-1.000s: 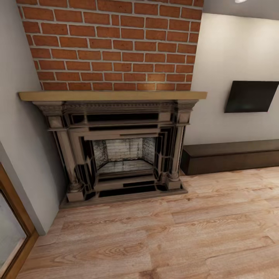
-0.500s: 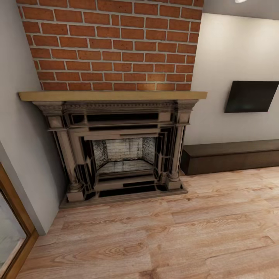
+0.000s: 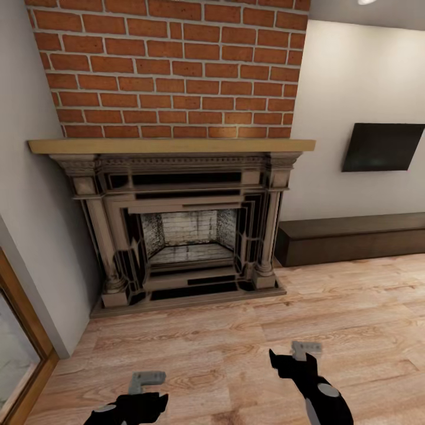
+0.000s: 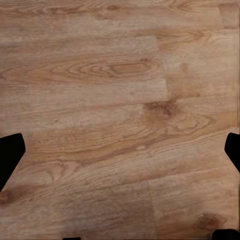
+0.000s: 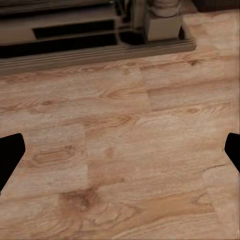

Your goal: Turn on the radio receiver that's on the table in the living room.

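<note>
Hovering over grained wood-plank floor (image 3: 330, 307), left gripper (image 4: 120, 150) and right gripper (image 5: 120, 150) gape wide, empty; carved stone fireplace (image 3: 177, 224) ahead.

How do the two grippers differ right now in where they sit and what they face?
The right gripper reaches higher into the head view than the left gripper. The right wrist view looks across the floor to the fireplace base; the left wrist view looks at bare wood floor. Both are open and hold nothing.
</note>
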`<state>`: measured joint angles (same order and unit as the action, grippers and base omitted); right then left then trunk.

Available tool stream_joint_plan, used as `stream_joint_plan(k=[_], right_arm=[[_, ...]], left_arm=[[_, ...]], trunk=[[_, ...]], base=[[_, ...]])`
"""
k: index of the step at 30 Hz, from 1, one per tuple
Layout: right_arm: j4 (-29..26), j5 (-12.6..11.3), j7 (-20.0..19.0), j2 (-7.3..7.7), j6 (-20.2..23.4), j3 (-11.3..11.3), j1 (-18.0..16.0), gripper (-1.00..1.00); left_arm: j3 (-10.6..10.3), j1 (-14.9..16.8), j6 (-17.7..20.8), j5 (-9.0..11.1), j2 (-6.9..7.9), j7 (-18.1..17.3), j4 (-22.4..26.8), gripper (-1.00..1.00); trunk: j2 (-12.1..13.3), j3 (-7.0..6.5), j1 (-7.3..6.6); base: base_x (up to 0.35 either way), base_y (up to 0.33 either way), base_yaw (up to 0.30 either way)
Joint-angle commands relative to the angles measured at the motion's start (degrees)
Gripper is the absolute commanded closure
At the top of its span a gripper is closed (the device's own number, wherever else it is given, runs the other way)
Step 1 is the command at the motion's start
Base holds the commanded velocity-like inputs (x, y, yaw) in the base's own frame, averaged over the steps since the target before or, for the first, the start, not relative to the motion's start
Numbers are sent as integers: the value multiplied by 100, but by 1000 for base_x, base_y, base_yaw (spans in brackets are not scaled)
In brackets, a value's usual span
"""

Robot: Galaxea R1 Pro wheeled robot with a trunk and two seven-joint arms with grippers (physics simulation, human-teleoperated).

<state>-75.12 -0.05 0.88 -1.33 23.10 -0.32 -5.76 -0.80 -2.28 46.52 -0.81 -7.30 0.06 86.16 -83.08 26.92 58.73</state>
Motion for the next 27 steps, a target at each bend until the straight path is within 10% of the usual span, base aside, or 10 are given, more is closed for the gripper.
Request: stream_joint_plan(k=[1,7,27], right_arm=[[-22,-10,26,10,53,-1,-56,-100],[436,-24,249,59,1052,-3,-698,-100],[482,117,475,58,1065,53,-748,-100]], left_arm=[[1,45,36,-2,-4,1,55,-100],[1,436,97,14,-10,-2,22,-100],[-5,620,-468,2,-2,18,246,-100]], trunk=[[0,1,0],[0,1,0],[0,1,0]], base=[[0,0,0],[0,0,0],[-37,-3,0]])
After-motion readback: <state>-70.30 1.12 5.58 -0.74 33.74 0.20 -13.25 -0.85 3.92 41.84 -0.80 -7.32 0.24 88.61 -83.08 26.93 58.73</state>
